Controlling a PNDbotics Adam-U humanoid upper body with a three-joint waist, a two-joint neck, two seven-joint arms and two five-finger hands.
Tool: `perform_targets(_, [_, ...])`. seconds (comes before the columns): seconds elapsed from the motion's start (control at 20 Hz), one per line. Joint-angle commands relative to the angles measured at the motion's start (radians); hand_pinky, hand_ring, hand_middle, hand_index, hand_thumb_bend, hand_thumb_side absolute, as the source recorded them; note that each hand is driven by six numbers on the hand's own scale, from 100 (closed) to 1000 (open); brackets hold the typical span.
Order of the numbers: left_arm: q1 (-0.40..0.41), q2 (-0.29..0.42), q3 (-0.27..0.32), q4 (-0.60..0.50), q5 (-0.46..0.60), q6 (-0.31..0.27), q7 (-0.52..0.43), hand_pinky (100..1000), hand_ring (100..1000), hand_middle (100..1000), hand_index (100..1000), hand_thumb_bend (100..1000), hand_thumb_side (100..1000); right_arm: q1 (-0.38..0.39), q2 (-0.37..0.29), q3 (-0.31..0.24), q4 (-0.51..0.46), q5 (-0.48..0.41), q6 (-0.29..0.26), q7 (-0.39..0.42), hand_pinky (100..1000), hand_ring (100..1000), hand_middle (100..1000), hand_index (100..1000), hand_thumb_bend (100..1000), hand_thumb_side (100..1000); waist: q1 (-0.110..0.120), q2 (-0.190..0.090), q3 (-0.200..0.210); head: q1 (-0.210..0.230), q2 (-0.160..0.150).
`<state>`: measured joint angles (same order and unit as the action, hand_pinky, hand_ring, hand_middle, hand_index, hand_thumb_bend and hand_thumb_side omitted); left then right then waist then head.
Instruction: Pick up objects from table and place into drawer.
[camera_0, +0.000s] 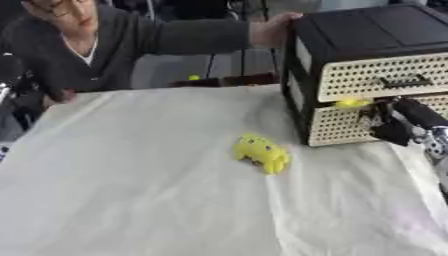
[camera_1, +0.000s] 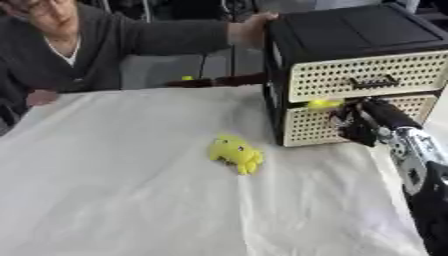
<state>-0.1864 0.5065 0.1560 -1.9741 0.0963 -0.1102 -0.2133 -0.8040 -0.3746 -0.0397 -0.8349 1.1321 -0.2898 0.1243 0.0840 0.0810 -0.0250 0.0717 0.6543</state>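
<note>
Toy (camera_0: 262, 153) is lying mid-table, at eight o'clock from the drawers (camera_0: 376, 75); we are judging it soft and light, best pinched across its body. Our right hand (camera_1: 357, 125) is working at the lower drawer (camera_1: 317, 125); fingers unclear.

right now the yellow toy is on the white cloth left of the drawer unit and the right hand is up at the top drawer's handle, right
Not quite. The right hand is at the lower drawer front, below the top drawer's handle, as the right eye view shows. The yellow toy does lie on the white cloth left of the drawer unit.
</note>
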Motion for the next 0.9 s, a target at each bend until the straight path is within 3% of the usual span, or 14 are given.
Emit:
perform_targets(0.05, [-0.014, 0.01, 0.001, -0.011, 0.005, -0.001, -0.005, 499, 493, 478, 687, 237, 877, -0.021, -0.011, -0.004, 0.009, -0.005, 0.009, 0.002, 277, 460, 491, 650, 100, 1000, -0.001, -0.006, 0.009, -0.006, -0.015])
perform_targets(0.55, [-0.008, 0.008, 0.004, -0.006, 0.001, 0.001, -0.013, 500, 492, 477, 685, 235, 885, 0.01, -0.011, 0.001, -0.038, -0.035, -0.011, 0.0, 285, 466, 498, 644, 100, 1000, -0.013, -0.008, 0.008, -0.012, -0.032])
perform_targets(0.9, [0.009, 0.008, 0.006, 0.003, -0.009, 0.006, -0.019, 500, 493, 478, 685, 231, 893, 0.078, -0.019, 0.015, -0.169, -0.117, -0.036, 0.017, 296, 474, 506, 644, 100, 1000, -0.031, -0.018, -0.022, 0.018, 0.0])
